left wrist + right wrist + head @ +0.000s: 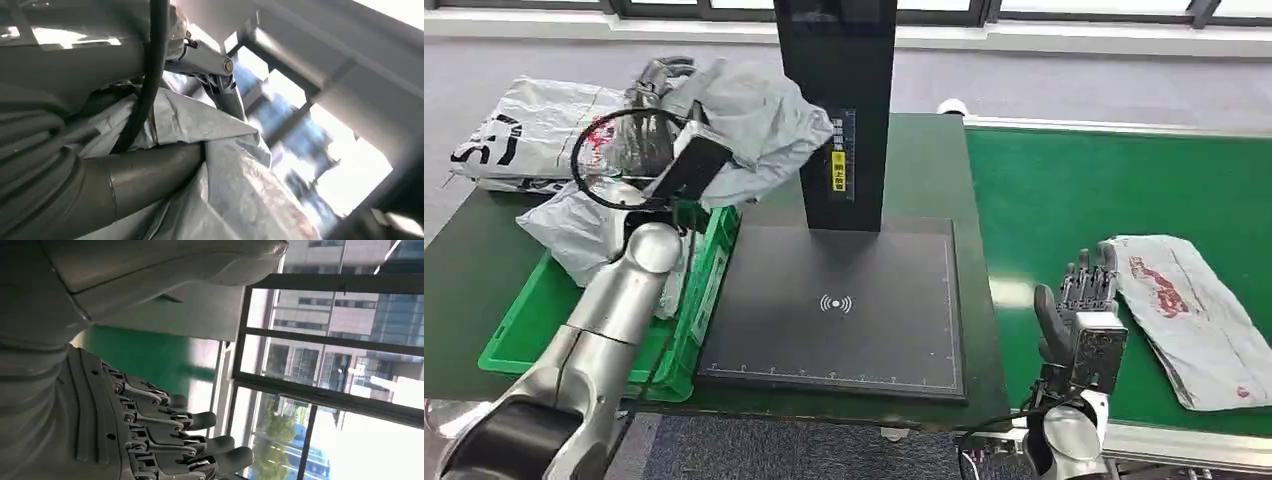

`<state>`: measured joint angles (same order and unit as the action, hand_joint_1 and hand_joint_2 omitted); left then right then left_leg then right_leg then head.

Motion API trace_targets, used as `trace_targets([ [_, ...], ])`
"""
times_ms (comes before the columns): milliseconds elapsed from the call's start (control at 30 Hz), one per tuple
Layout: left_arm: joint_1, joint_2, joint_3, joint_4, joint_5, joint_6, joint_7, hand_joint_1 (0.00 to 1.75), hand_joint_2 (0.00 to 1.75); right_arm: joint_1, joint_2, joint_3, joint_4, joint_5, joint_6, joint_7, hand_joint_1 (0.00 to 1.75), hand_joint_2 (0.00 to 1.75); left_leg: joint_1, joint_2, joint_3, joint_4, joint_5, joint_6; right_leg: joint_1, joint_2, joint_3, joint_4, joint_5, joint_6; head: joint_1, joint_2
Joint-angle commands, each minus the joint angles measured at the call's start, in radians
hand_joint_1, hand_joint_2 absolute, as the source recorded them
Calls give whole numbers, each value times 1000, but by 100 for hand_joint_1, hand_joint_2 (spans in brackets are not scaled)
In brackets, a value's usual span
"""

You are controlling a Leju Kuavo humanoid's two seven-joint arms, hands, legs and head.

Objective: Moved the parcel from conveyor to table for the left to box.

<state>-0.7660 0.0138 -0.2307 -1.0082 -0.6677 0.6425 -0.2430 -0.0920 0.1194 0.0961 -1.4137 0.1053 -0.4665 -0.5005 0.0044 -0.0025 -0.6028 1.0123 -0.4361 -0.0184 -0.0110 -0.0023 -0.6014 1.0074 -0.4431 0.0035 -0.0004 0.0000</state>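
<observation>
Windows run along the far wall at 12 o'clock, behind a dark green worktop (464,270) whose near edge cuts across the bottom of the head view. At its centre lies a black scanning pad (834,305) with open surface all round the printed symbol, and a black column (836,110) rises from the pad's far edge. At 9 o'clock from the pad a green crate (524,335) sits against the pad's side edge, leaving no gap between them. At 3 o'clock the green conveyor (1074,190) runs alongside the worktop, most of its belt bare. One grey parcel (1189,315) with red print lies flat on the belt near its near edge, just beside the right robot hand (1086,300), which stands upright with fingers spread and holds nothing; the right wrist view shows those fingers (200,419) extended and apart against the windows. The left arm reaches up from 7 o'clock over the crate, and the left robot hand (659,85) holds a crumpled grey bag (744,125) raised above the crate's far end. The left wrist view, close in, shows what the head view cannot: the thick thumb (150,175) pressed into the bag's folds. Another grey bag (524,130) with black print lies on the worktop at 10 o'clock.
</observation>
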Motion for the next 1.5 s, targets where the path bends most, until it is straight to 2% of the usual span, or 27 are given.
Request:
trace_targets([
  [33, 43, -33, 587, -71, -330, 56, -148, 175, 175, 11, 9, -48, 52, -30, -20, -21, 0, 175, 1, 8, 4, -2, -2, 0, 0, 7, 2, -3, 1, 0, 0, 0],
  [67, 69, -46, 659, -106, -436, 56, -153, 175, 175, 18, 12, -49, 47, -30, -20, -21, 0, 175, 2, 7, 4, -3, -2, 1, 1, 7, 3, -4, 1, 0, 0, 0],
  [100, 88, -21, 668, -53, -624, 56, -6, 175, 175, 25, 19, -53, 38, -30, -21, -21, 0, 175, 2, 6, 3, -2, -1, 0, 0, 6, 2, -2, 0, 0, 0, 0],
  [133, 111, 3, 646, -47, -697, 56, 70, 175, 175, 28, 21, -55, 31, -25, -24, -22, 0, 175, 2, 7, 5, -3, -2, 0, 0, 7, 3, -3, 0, 0, 0, 0],
  [167, 127, 44, 619, 54, -802, 56, 189, 175, 175, 29, 20, -54, 26, -16, -25, -17, 0, 175, 2, 10, 7, -5, -2, 0, 0, 10, 4, -5, 1, -1, 0, 0],
  [267, 150, 107, 455, 186, -753, 7, 242, 175, 175, 42, 5, -70, -4, -15, -23, -9, 0, 175, 0, 7, 6, -5, -2, -2, -2, 8, 3, -2, 0, -1, 0, 0],
  [300, 160, 108, 427, 187, -748, -4, 273, 175, 175, 45, 1, -76, -11, -16, -17, -5, 0, 175, 1, 7, 5, -4, -2, -2, -1, 7, 2, -2, -1, -2, 0, 0],
  [333, 175, 110, 391, 191, -766, -54, 309, 175, 175, 44, 2, -81, -15, -14, -7, 1, 0, 175, 2, 6, 6, -4, -3, -3, 0, 7, 3, -4, -1, -2, 0, 0],
  [367, 192, 101, 374, 175, -697, -104, 293, 175, 175, 45, 5, -90, -20, -11, -2, 4, 0, 175, 0, 4, 3, -3, -3, -2, 0, 4, 0, -2, -1, -1, 0, 0],
  [400, 215, 116, 314, 164, -743, -162, 343, 175, 175, 43, 8, -98, -22, -3, 6, 7, 0, 175, 0, 3, 4, -3, -2, -2, 0, 3, 1, -3, -1, -1, 0, 0],
  [1000, 223, 122, 295, 141, -743, -174, 362, 175, 175, 40, 13, -101, -18, 0, 8, 8, 0, 175, 2, 4, 0, -1, -3, -2, 1, 5, -2, -1, -1, -1, 0, 0],
  [1033, 229, 103, 309, 122, -622, -222, 286, 175, 175, 44, 15, -106, -23, 1, 6, 9, 0, 175, 2, 4, 1, -1, -3, -2, 1, 4, -1, -2, -1, -1, 0, 0],
  [1100, 281, 121, 243, 75, -692, -307, 363, 175, 175, 51, 14, -113, -26, 11, 17, 9, 0, 175, 2, 4, 0, -1, -3, -2, 1, 4, -2, -1, -1, -1, 0, 0],
  [1167, 305, 111, 238, 55, -690, -307, 363, 175, 175, 54, 13, -115, -25, 13, 18, 8, 0, 175, 2, 3, 5, -5, -3, -2, 2, 4, 4, -6, -1, -1, 0, 0],
  [1233, 313, 95, 254, 42, -631, -322, 333, 175, 175, 57, 14, -116, -25, 13, 18, 9, 0, 175, 2, 4, 2, -2, -3, -2, 1, 4, 0, -3, -1, -1, 0, 0],
  [1267, 326, 111, 223, 30, -636, -397, 332, 175, 175, 63, 14, -115, -27, 16, 23, 6, 0, 175, 2, 4, 3, -3, -3, -2, 1, 4, 1, -3, -1, -1, 0, 0],
  [1367, 351, 81, 230, 5, -536, -474, 287, 175, 175, 78, 24, -120, -35, 20, 22, 4, 0, 175, 2, 3, 1, -2, -3, -2, 1, 3, 0, -2, -2, -1, 0, 0],
  [1400, 351, 71, 252, -6, -506, -459, 299, 175, 175, 78, 27, -120, -35, 21, 23, 4, 0, 175, 2, 3, 2, -2, -3, -2, 1, 3, 1, -3, -2, -1, 0, 0],
  [1433, 339, 57, 275, -6, -496, -398, 338, 0, 175, 77, 32, -120, -36, 24, 24, 7, 0, 175, 2, 2, 3, -3, -3, -2, 1, 3, 2, -3, -2, -1, 0, 0],
  [1467, 311, 43, 310, 3, -405, -367, 311, 0, 175, 72, 37, -114, -33, 29, 27, 13, 0, 175, 2, 3, 3, -2, -3, -2, 1, 3, 1, -3, -2, -1, 0, 0],
  [1500, 283, 44, 328, 23, -356, -330, 296, 0, 0, 67, 39, -109, -27, 37, 28, 20, 0, 175, 2, 2, -1, 0, -3, -2, 1, 3, -2, -1, -2, -1, 0, 0],
])
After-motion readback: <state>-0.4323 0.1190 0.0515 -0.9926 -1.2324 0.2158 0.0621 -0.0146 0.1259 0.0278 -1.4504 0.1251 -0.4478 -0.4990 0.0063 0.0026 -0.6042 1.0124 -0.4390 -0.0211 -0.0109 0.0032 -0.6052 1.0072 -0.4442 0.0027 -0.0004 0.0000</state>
